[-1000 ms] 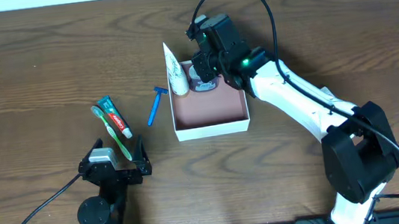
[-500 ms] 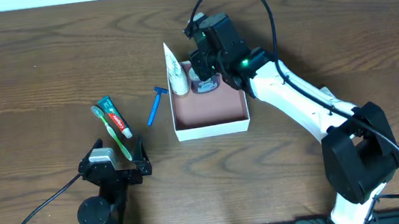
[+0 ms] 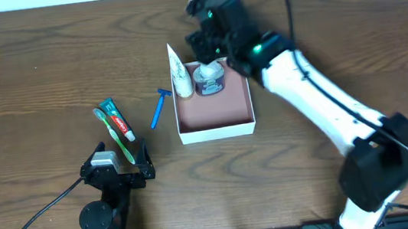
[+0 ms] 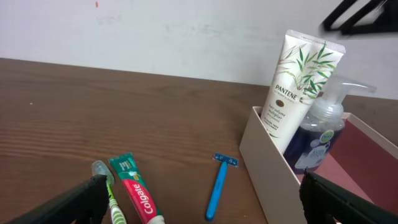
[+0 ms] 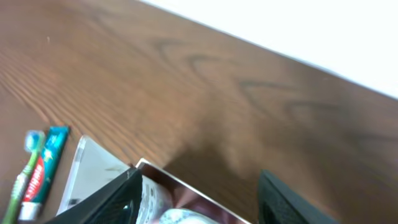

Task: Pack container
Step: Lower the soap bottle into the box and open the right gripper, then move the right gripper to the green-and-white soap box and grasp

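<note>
The container, a shallow white box with a pink floor, sits mid-table. A white shampoo tube leans in its back left corner, and a blue pump bottle stands beside the tube. My right gripper is rising, partly open, above the bottle and holds nothing. In the right wrist view its dark fingers straddle the bottle's top over the container's rim. My left gripper rests open near the front edge. In the left wrist view it faces across the table, past the container's white wall.
A blue razor lies just left of the container. Further left lie a toothpaste tube and a green toothbrush, side by side right before my left gripper. The white wall runs along the table's far edge.
My right gripper opened, let go of the pump bottle and rose toward the far edge. The bottle now stands uncovered in the container. The left arm has not moved.
</note>
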